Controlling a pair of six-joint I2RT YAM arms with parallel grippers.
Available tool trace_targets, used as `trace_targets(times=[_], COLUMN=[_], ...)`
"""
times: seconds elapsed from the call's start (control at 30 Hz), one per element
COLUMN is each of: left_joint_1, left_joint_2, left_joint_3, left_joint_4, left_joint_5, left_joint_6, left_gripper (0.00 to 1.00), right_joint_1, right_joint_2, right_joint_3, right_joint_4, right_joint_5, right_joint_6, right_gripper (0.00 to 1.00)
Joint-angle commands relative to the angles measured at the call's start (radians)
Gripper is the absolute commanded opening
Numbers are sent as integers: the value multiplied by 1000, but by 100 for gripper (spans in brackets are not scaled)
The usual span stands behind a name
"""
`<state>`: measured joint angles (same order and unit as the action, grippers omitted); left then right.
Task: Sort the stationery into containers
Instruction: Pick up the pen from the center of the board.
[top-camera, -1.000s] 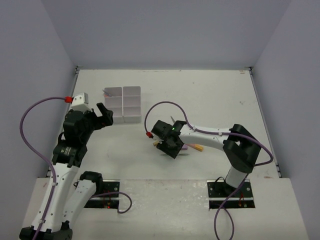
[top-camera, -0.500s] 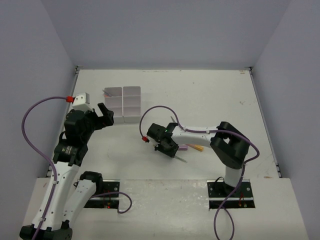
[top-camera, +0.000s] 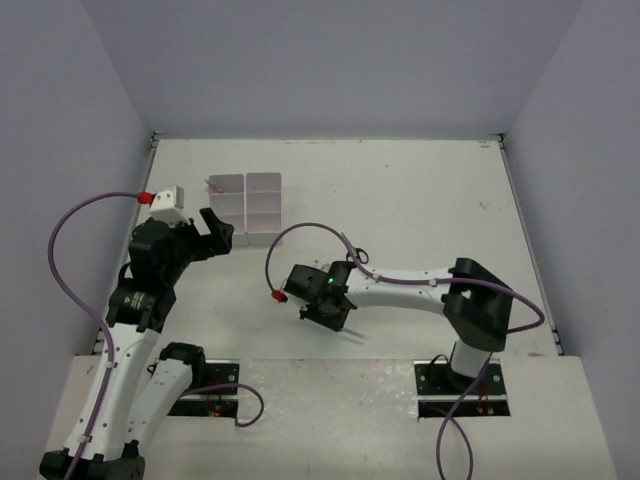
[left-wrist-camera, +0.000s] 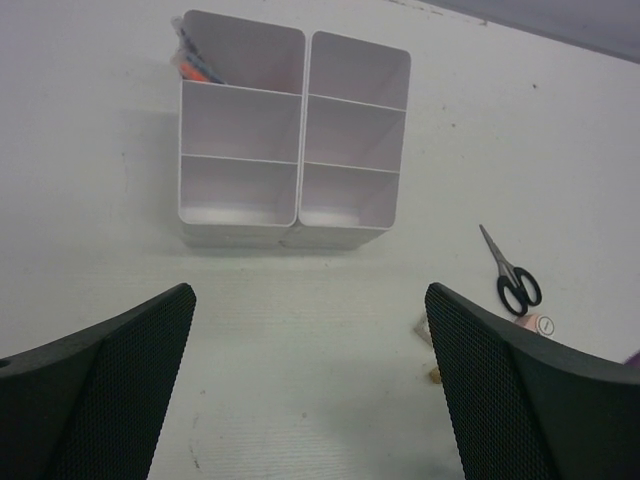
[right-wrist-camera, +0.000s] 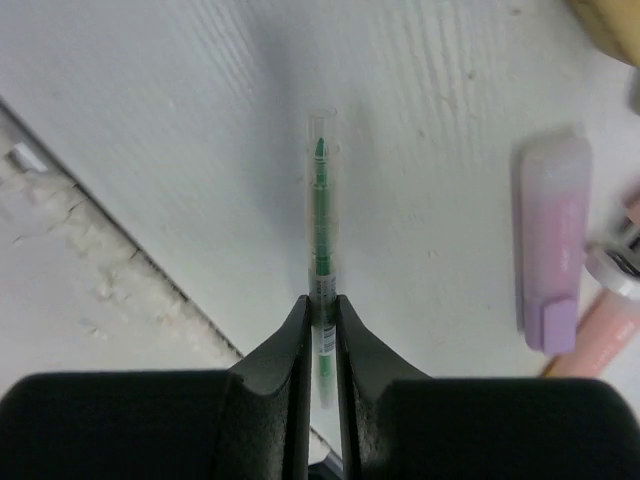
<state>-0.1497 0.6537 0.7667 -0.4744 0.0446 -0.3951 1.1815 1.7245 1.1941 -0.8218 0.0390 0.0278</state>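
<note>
Green pen (right-wrist-camera: 320, 200) clamped in right pincer (right-wrist-camera: 321, 302), purple marker (right-wrist-camera: 552, 240) lying nearby, left pincer (left-wrist-camera: 308, 330) spread wide

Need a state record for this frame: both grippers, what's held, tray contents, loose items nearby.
left gripper: open, empty, facing the tray
right gripper: shut on green pen
green pen: pinched near one end, rest sticking out past the fingertips; lifted or not, cannot tell
tray: six compartments; far-left corner one holds something orange, the other five look empty
scissors: closed, flat on table, right of tray
purple marker: lying beside the pen, untouched
</note>
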Motion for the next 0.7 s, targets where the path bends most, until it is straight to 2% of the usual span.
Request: trace_targets(times=[0.0,0.1,0.17,0.23,0.3,0.37,0.43,0.5,0.57,0.67], left_joint_1=[3,3,2,2,-6,-34,-81,-163,-244,-373], left_joint_2=[-90,-155,-210,-230,-238,-224,-176,-120,-76,-31], left_joint_3=[-86,-213,-327,-407,-428,-421,-412,-404,-393,-369], left_joint_4=[258,505,852,1021,1126,1134,1134,1137,1138,1124], left_joint_5=[505,739,845,878,869,859,838,791,739,629], left_joint_6=[-46,-222,-468,-609,-699,-702,-682,-656,-633,-575], left_gripper=[100,100,100,100,100,100,100,100,100,97], right_joint_1=[-11,-35,-125,-175,-183,-183,-183,-184,-183,-180], right_joint_2=[-267,-413,-546,-614,-689,-733,-776,-794,-795,-765], right_joint_3=[-44,-123,-205,-261,-292,-303,-323,-328,-316,-271], right_joint_4=[53,192,319,393,498,573,729,799,851,811], right_joint_5=[-40,-126,-239,-328,-344,-416,-472,-482,-499,-527], right_joint_6=[10,-19,-16,44,89,161,243,311,343,338], right_gripper=[0,0,0,0,0,0,0,0,0,0])
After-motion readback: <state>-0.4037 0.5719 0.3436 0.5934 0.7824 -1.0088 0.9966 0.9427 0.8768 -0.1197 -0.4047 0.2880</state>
